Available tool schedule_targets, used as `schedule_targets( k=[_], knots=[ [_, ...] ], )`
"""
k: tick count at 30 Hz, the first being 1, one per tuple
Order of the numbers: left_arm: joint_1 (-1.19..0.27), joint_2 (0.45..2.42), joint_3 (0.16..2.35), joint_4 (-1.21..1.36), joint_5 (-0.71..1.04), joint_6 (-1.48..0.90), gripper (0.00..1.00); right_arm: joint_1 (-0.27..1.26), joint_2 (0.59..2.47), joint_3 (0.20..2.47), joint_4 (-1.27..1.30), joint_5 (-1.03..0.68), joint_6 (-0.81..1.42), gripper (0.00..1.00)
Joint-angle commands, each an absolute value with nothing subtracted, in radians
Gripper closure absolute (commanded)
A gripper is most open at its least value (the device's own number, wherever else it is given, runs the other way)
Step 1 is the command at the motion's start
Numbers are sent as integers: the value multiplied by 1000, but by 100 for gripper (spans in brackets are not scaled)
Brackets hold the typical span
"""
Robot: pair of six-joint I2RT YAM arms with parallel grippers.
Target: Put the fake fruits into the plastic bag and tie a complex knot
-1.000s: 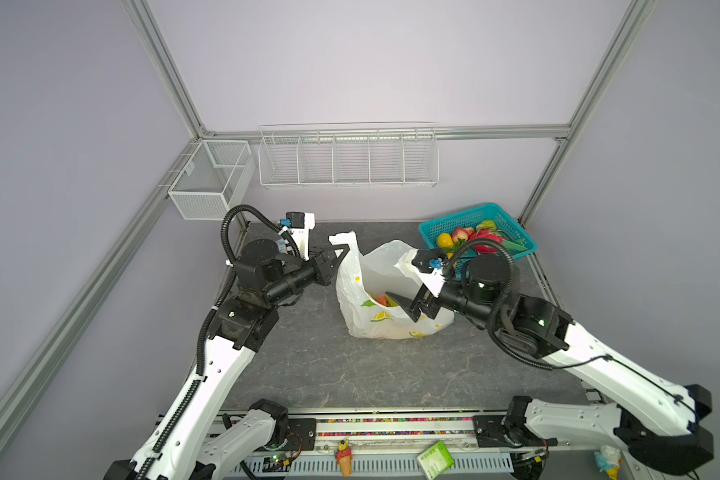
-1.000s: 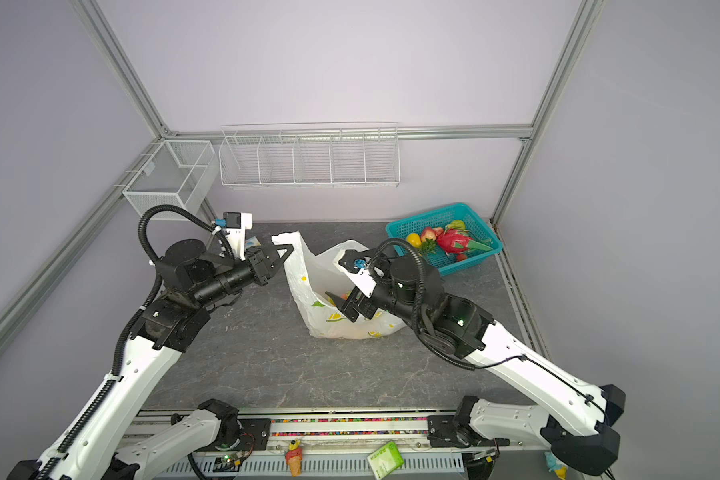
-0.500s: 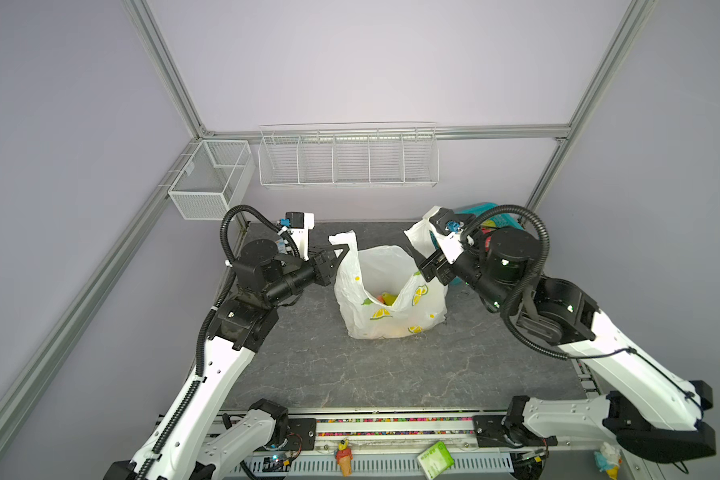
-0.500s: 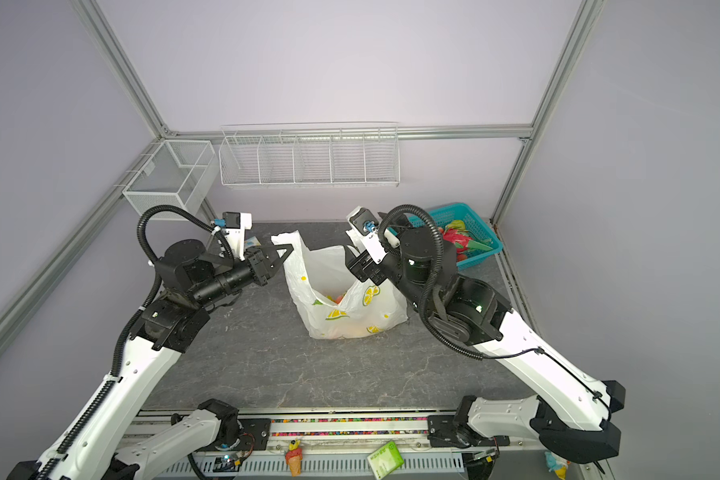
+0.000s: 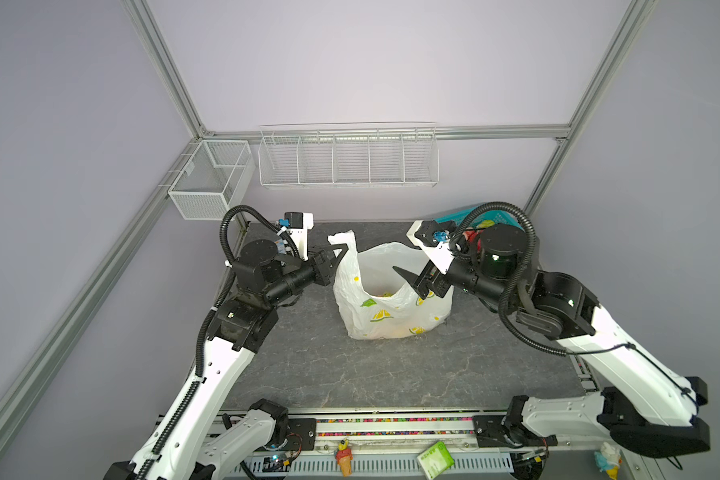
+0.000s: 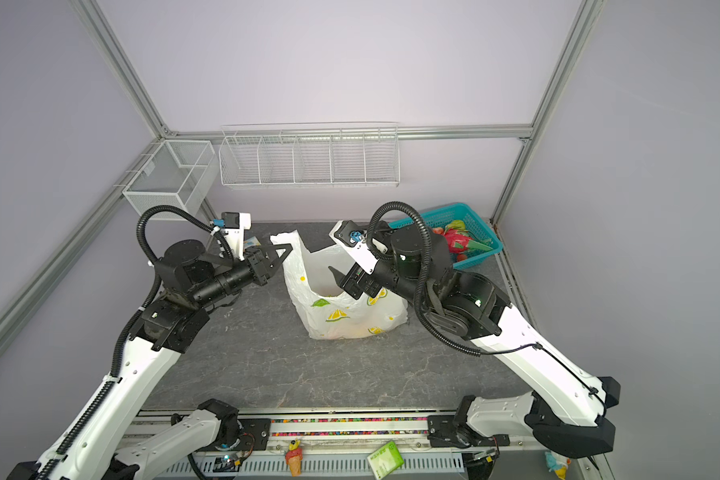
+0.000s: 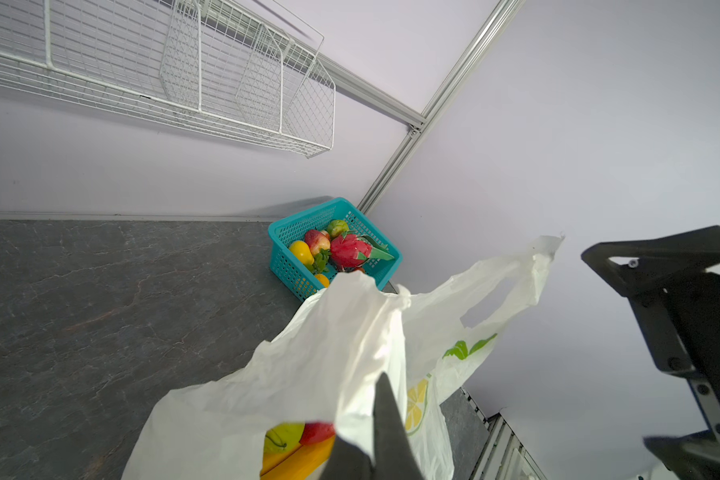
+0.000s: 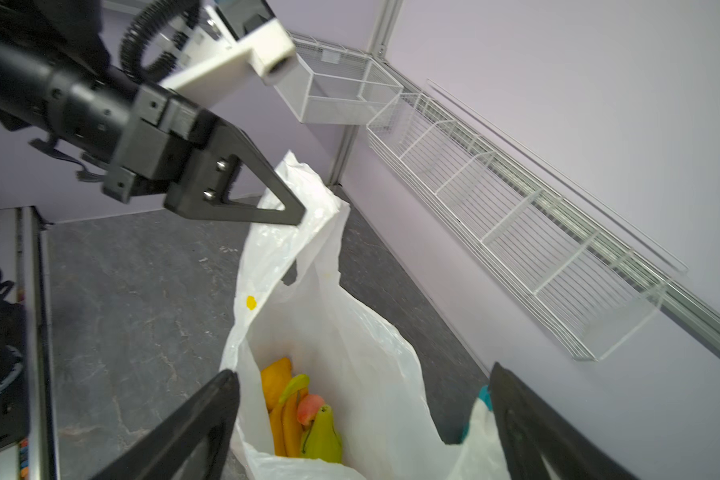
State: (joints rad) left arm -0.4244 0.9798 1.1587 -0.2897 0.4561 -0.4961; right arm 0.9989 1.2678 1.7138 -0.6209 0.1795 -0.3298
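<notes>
Changes first. A second earlier the right gripper point(image 5: 410, 282) was sunk low in the mouth of the plastic bag point(image 5: 391, 316). At this check it had risen to rim height on the bag's right side. Its arm had swung back over the teal basket point(image 6: 441, 215) and hid most of it in a top view. Its fingers point(image 8: 192, 424) were spread wide and carried nothing. The left gripper point(image 5: 344, 249) had not shifted: it stayed clenched on the bag's left handle point(image 8: 316, 191), holding that handle up and the mouth open. The bag stood where it had been, in the middle of the table point(image 5: 350, 374), base on the surface.

Counts:
- **Bag:** one, with two handle loops. The right handle point(image 7: 528, 266) stood upright and ungrasped.
- **Fruits in the bag:** of the fake fruits point(image 8: 321, 436), I counted four pieces through the right wrist camera. They were an orange-yellow one, a banana bunch point(image 8: 287, 424), a pink-red one and a yellow-green one. I could not see beneath them.
- **Fruits in the basket:** five showed through the left wrist camera. They were a dragon fruit point(image 7: 350, 251), a yellow piece, a red-yellow piece, a green piece and an orange piece partly behind the bag.
- **Basket:** one, in the back right corner.
- **Front rail:** two ice-cream cone figurines point(image 5: 344, 453) and one green box point(image 5: 435, 457) lay there.
</notes>
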Motion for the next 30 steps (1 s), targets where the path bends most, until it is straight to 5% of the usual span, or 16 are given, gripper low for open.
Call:
schedule_targets(
  k=[1,13,18,28,30],
  knots=[
    [-418,967,1179,-299,442,-494,100,1007,1312,1768,-623,34,-340,4],
    [-418,947,1195,-298,438,-517,100,864,1446,1552,-336,-365,-123,8],
    [-418,934,1189,-296,441,-515,100,861,1516,1525,-232,-433,-78,2],
    [-418,929,1174,-299,403,-474,98,841,1476,1324,7,-441,-5,83],
    [-418,921,1166,-288,389,-456,89,835,1476,1307,36,-452,12,89]
  ],
)
